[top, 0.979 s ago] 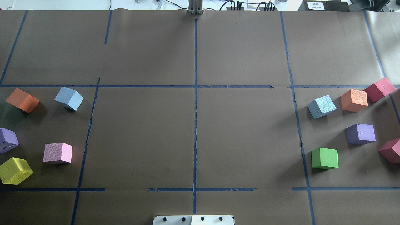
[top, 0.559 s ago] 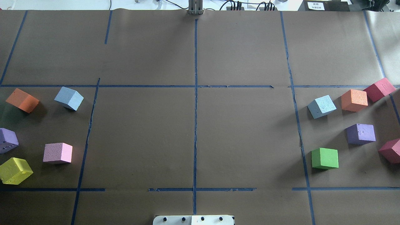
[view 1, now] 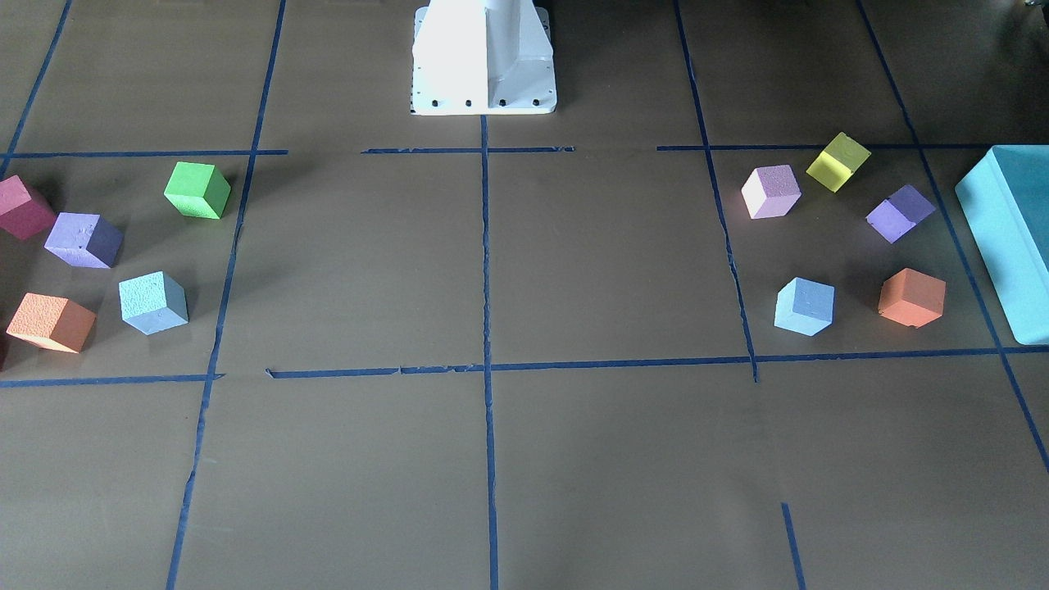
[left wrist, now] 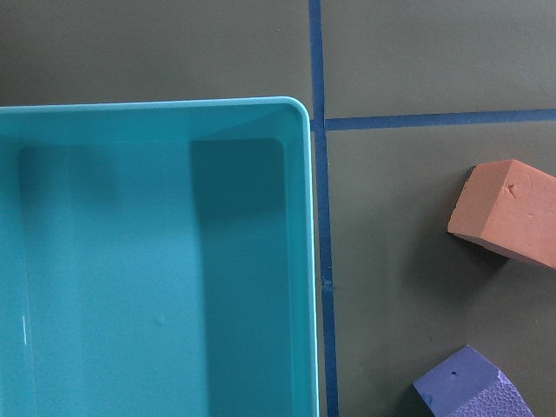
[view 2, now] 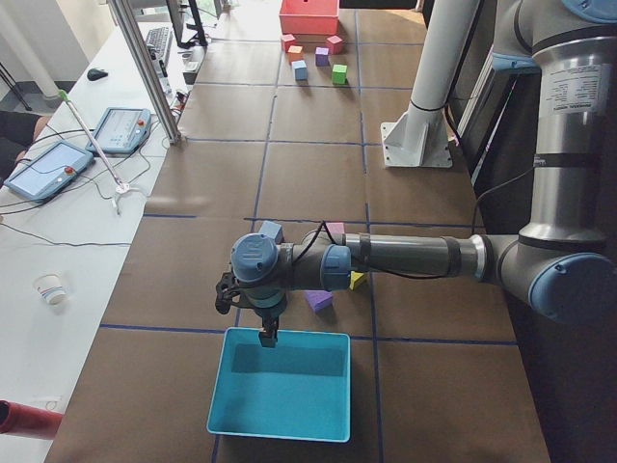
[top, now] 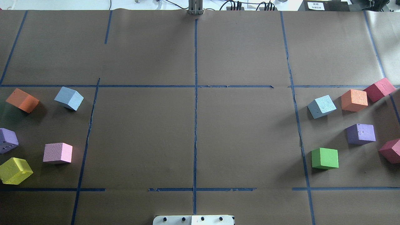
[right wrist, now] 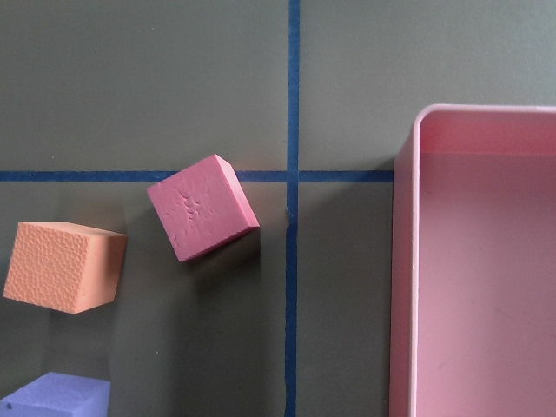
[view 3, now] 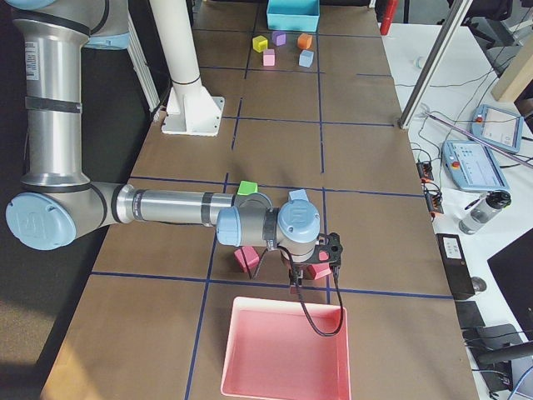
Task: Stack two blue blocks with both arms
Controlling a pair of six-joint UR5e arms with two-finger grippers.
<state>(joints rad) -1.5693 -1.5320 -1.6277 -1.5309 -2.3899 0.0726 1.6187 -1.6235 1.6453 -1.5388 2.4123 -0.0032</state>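
One blue block point(top: 69, 98) lies on the table's left side among other cubes; it also shows in the front view point(view 1: 805, 306). The other blue block point(top: 322, 106) lies on the right side and shows in the front view point(view 1: 152, 302). Neither arm shows in the overhead or front views. In the exterior left view my left gripper point(view 2: 269, 338) hangs over the far rim of the turquoise box point(view 2: 280, 395). In the exterior right view my right gripper point(view 3: 296, 286) hangs over the far rim of the pink tray point(view 3: 283, 350). I cannot tell whether either is open or shut. No fingers show in the wrist views.
Orange point(top: 22, 100), purple point(top: 7, 140), pink point(top: 57, 153) and yellow point(top: 15, 170) cubes lie on the left. Orange point(top: 354, 100), red point(top: 379, 89), purple point(top: 361, 133) and green point(top: 325, 158) cubes lie on the right. The white pedestal point(view 1: 483, 57) stands at mid-table.
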